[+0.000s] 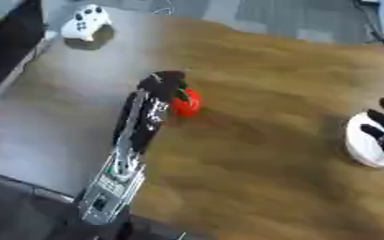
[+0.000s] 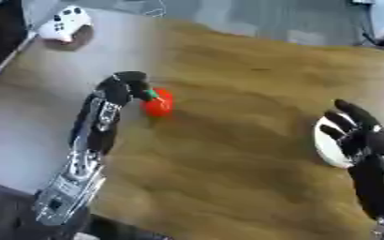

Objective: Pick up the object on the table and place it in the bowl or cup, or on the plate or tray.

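Observation:
A small red object with a green top (image 1: 188, 101) lies on the wooden table (image 1: 253, 140), left of centre. My left hand (image 1: 162, 84) reaches in from the lower left and covers the object's left side, fingers curled at it; whether they hold it I cannot tell. A white bowl or plate (image 2: 328, 143) sits at the right edge, partly hidden. My right hand (image 2: 358, 131) hovers over it, fingers spread and straight, holding nothing.
A white game controller (image 1: 86, 22) lies at the far left corner of the table. A dark panel (image 1: 7, 42) stands along the left edge. The table's near edge runs across the lower left.

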{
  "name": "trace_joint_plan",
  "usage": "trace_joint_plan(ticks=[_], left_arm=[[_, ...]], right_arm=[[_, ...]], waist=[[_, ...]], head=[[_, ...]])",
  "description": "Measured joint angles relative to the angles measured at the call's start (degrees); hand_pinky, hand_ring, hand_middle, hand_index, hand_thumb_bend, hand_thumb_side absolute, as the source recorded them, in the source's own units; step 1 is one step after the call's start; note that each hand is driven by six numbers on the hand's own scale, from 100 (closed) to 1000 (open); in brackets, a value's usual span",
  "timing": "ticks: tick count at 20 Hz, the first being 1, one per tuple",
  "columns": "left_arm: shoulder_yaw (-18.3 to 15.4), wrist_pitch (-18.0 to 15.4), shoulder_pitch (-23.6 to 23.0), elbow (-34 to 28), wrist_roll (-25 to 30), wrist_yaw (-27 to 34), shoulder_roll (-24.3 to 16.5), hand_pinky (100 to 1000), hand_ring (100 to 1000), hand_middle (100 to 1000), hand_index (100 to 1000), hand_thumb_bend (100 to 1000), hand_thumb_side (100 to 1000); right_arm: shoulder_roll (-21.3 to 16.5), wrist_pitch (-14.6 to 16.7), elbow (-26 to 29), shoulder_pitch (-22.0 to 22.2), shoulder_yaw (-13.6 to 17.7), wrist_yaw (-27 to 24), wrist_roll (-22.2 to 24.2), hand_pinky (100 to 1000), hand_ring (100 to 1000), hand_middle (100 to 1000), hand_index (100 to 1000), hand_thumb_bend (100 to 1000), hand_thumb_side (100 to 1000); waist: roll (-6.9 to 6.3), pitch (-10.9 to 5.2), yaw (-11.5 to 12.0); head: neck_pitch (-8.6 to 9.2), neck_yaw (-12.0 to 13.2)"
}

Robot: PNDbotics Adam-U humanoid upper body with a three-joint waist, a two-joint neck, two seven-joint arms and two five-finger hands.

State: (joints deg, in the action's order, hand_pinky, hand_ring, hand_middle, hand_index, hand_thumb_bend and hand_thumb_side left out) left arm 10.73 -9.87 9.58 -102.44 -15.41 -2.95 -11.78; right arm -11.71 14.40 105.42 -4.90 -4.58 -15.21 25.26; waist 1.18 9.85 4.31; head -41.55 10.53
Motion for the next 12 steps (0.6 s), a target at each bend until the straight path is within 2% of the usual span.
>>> trace_joint_plan(ticks=[12], left_arm=[[0.0, -0.2, -0.1, 0.3, -0.2, 0.0, 0.2, 652, 526, 539, 720, 552, 871]], right_arm=[[0.6, -1.0, -0.2, -0.4, -0.6, -0.6, 0.7, 918, 944, 964, 969, 100, 909]], waist=[[-0.25, -0.21, -0.3]], head=[[-0.04, 0.0]])
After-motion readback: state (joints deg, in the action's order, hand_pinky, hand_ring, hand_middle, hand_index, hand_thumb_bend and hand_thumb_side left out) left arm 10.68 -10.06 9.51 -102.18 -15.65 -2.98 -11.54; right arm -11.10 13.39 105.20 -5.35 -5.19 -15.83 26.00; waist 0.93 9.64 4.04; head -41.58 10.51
